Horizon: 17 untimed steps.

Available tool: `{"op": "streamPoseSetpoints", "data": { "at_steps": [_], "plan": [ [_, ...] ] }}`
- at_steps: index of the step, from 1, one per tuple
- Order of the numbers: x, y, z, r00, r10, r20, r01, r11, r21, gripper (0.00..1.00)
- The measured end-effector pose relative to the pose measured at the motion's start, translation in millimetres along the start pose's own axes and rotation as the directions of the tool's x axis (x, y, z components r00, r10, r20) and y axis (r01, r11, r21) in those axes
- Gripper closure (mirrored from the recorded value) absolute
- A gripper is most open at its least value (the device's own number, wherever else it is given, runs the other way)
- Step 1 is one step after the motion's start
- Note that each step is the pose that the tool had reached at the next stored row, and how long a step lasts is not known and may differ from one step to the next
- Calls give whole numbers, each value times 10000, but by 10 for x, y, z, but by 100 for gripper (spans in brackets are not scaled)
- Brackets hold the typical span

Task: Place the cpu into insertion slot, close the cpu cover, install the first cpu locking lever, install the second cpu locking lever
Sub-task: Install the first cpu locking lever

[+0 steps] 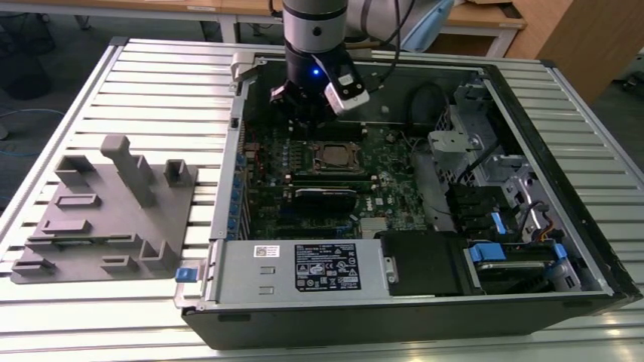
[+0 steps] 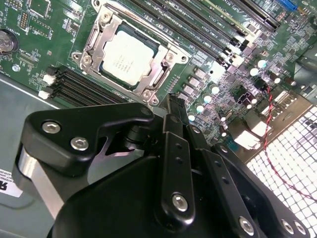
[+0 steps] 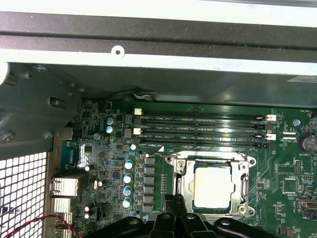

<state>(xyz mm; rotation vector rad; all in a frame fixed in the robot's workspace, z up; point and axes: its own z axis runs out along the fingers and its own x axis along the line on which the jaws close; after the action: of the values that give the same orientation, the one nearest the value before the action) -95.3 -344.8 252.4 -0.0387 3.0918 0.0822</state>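
The cpu (image 2: pixel 130 59) lies flat in the insertion slot (image 3: pixel 213 214), its dull silver top showing in both wrist views and, small, in the exterior view (image 1: pixel 335 157). The silvery cpu cover (image 2: pixel 100 36) lies down around it as a frame (image 3: pixel 184 182). My gripper (image 2: pixel 171 100) hovers just beside one edge of the socket, fingers pressed together with nothing between them. In the exterior view the gripper (image 1: pixel 299 126) hangs over the board just behind the socket. The locking levers lie flat along the socket's sides.
Long black memory slots (image 3: pixel 203 130) run beside the socket. The open computer case (image 1: pixel 563 105) walls in the green board. A grey fixture block (image 1: pixel 111 204) sits on the slatted table at the exterior view's left. Drive bays and cables (image 1: pixel 503 219) fill the right.
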Motion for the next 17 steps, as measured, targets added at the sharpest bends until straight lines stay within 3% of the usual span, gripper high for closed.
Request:
{"op": "streamPoseSetpoints", "data": {
  "at_steps": [17],
  "plan": [
    [20, 1, -16, 10000, 2, 7, -2, 10000, -27, 89]
  ]
}}
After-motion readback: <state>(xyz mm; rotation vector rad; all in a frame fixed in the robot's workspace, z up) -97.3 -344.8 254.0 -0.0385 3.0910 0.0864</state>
